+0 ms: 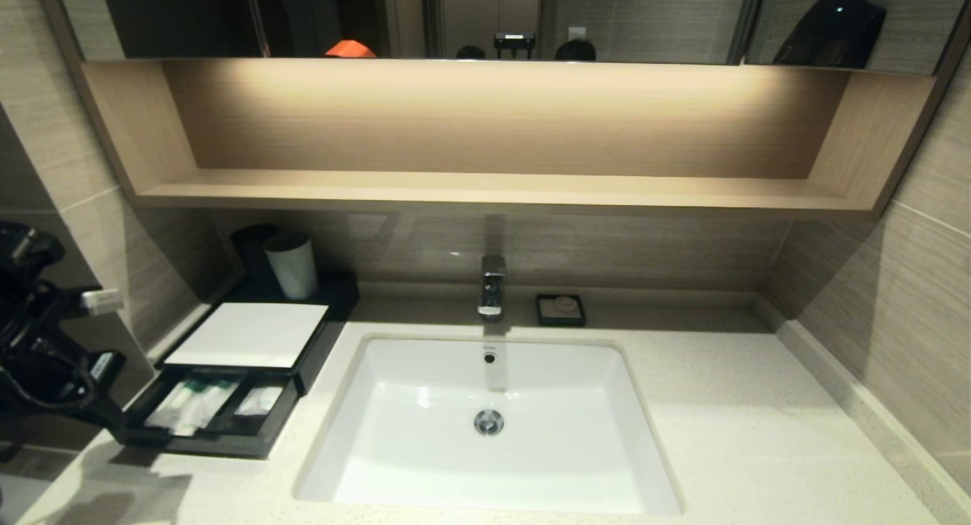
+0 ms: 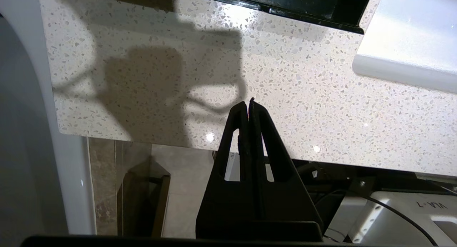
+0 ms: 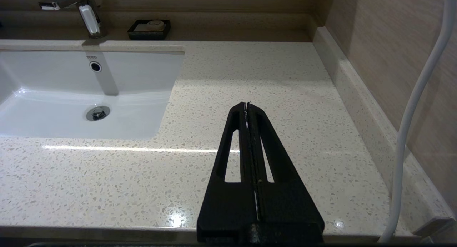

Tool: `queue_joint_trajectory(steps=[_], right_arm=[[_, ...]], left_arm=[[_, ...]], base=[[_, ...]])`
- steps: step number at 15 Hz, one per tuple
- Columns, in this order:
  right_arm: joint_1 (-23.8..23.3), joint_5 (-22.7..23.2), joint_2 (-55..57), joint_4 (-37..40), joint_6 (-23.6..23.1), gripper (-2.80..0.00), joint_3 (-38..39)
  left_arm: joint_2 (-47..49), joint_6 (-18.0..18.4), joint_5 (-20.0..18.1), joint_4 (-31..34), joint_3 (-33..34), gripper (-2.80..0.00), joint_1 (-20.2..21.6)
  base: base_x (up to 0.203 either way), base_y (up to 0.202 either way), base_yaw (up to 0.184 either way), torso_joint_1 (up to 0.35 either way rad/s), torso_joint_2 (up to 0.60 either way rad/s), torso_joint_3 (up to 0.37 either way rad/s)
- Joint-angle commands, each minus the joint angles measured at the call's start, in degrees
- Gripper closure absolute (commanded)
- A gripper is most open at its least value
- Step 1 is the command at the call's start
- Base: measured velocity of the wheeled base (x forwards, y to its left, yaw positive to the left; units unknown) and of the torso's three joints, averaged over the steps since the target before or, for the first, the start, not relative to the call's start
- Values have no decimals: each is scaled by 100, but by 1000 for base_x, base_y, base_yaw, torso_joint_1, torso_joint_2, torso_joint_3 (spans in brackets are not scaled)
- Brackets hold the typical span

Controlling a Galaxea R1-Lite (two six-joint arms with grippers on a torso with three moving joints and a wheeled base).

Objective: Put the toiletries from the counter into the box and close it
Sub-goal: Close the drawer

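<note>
The black box with a flat white top panel (image 1: 246, 334) stands at the counter's (image 1: 721, 419) back left. Its front drawer (image 1: 220, 441) is pulled out. Several plastic-wrapped toiletries (image 1: 190, 405) lie in its compartments, and a smaller packet (image 1: 259, 400) lies to their right. My left arm (image 1: 45, 358) reaches in from the far left toward the drawer's front left corner. My left gripper (image 2: 248, 103) is shut and empty above bare counter (image 2: 303, 97), with the drawer's glossy front edge (image 2: 285, 11) a short way beyond it. My right gripper (image 3: 247, 106) is shut and empty over the counter's right part.
A white basin (image 1: 485, 426) is set into the middle of the counter, with a faucet (image 1: 492, 284) behind it. A small black soap dish (image 1: 560, 309) sits at the back. Two cups (image 1: 290, 263) stand behind the box. Walls close both sides and a shelf (image 1: 493, 187) overhangs.
</note>
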Motion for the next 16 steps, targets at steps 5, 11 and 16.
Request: queue_joint_trajectory(steps=[5,11,16], right_arm=[[0,-2,0,0,0,0,1],[0,6,0,0,0,0,1],[0,-2,0,0,0,0,1]], left_arm=[[-21,27,15,-1031,1024,0,6],[68,29,19,-1887,1677,0,6],[220,46,20,-2599,2002,0,-2]], base=[[0,0,0,0,0,0],[0,0,0,0,0,0],[0,0,0,0,0,0]])
